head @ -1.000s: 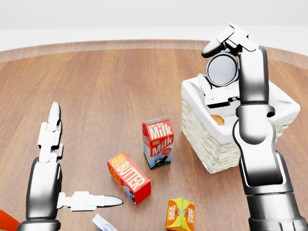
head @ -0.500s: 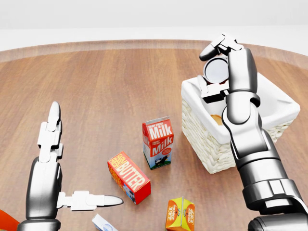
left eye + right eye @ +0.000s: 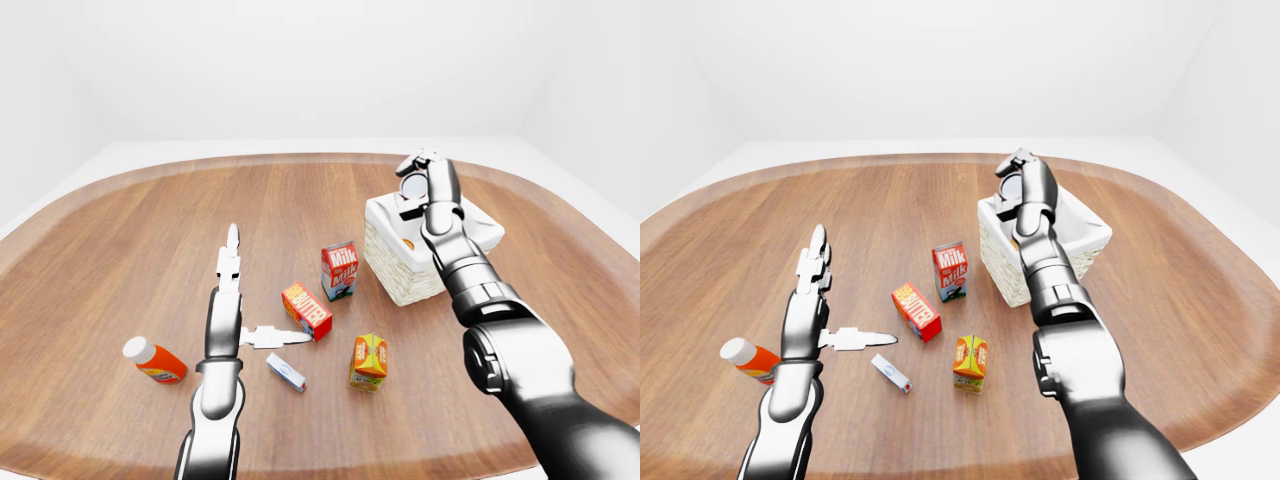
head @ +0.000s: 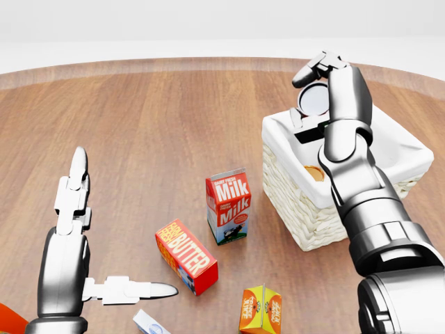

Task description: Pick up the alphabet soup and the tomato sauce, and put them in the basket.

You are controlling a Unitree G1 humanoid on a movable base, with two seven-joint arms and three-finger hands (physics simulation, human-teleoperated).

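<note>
A white-lined wicker basket (image 4: 327, 216) is sitting on a wide round wooden table (image 4: 153, 118), and everything else is placed relative to it. The robot's right hand (image 4: 321, 87) is hovering directly above the basket's opening, its fingers clamped around a can (image 4: 312, 101) whose round silver end is facing the head camera; the label is hidden, so which can it is cannot be told. An orange-topped round object (image 4: 314, 173) is lying inside the basket, too hidden to identify. To the left of the basket in the head view, a milk carton (image 4: 228, 206) is standing upright just beside it. Further to the lower left, a butter box (image 4: 185, 256) is lying on the table, and an orange juice carton (image 4: 261, 310) is sitting below the basket. Well to the left of the basket, the left hand (image 4: 97, 264) is hanging above the table with fingers spread apart, holding nothing. Far left in the left-eye view, a bottle with a white cap (image 3: 154, 361) is lying on its side.
</note>
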